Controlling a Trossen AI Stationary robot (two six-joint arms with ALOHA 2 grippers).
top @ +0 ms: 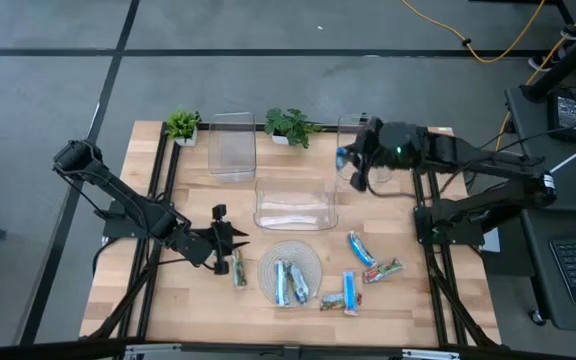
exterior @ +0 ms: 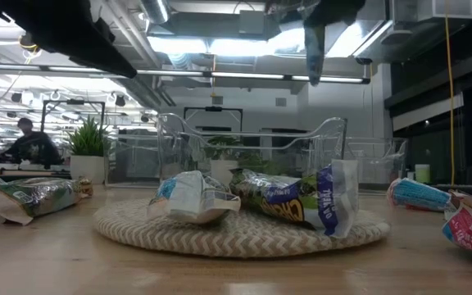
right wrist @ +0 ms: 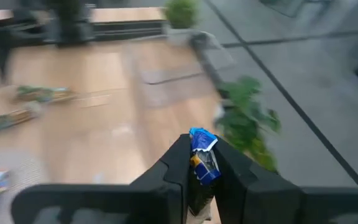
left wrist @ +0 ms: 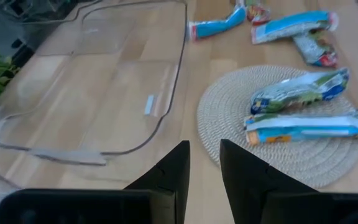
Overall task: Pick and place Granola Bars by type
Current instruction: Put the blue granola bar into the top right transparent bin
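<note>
A blue-wrapped granola bar is pinched in the right gripper above the far right clear bin; release into it is judged next. The left gripper, fingers slightly parted and empty, is held beside a green bar, left of the woven mat.

Even, soft overhead light falls on the pale wooden bench, with faint shadows. In the low view, bright ceiling strip lights glare and the near bench edge is soft. The right wrist view is motion-blurred beyond the right gripper; the left wrist view is slightly soft.
</note>
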